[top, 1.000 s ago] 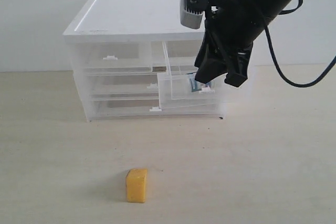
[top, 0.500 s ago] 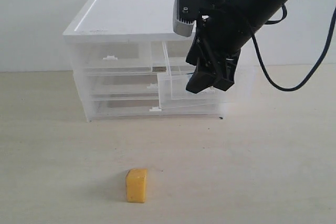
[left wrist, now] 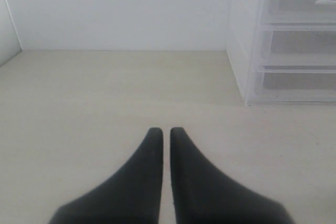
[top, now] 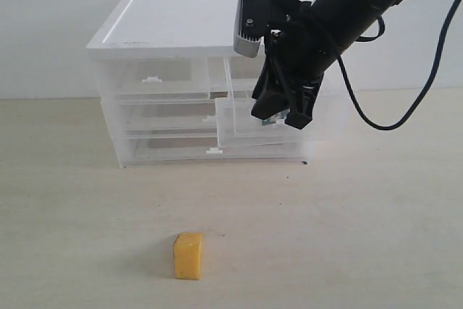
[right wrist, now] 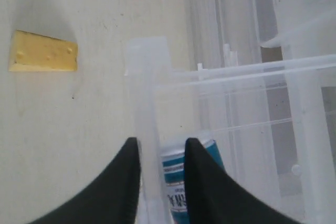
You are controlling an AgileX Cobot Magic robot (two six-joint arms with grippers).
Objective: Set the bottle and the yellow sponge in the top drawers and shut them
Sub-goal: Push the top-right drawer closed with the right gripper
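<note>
Over the last second the right gripper (top: 280, 118) slides leftward and a little lower across the centre of the exterior view, ending over the front of the pulled-out right top drawer (top: 239, 119), while the bottle (right wrist: 176, 179) keeps its place inside that drawer, lying on its side just behind the front wall. That suggests the bottle is now let go and delivered. In the right wrist view the two fingers stand partly apart, astride the drawer's clear front wall, with the bottle's teal label showing in the gap; nothing looks pinched between them. The position reads as a set-up for pushing this drawer back into the cabinet (top: 181, 23), which is not yet done. The sponge (top: 188, 256) stands untouched on the table (top: 362, 215) at the lower centre of the exterior view, well apart from the cabinet, and the left top drawer (top: 152, 81) looks fully pushed in. The left gripper (left wrist: 164, 132) hangs over bare tabletop with its fingers pressed together, holding nothing.
</note>
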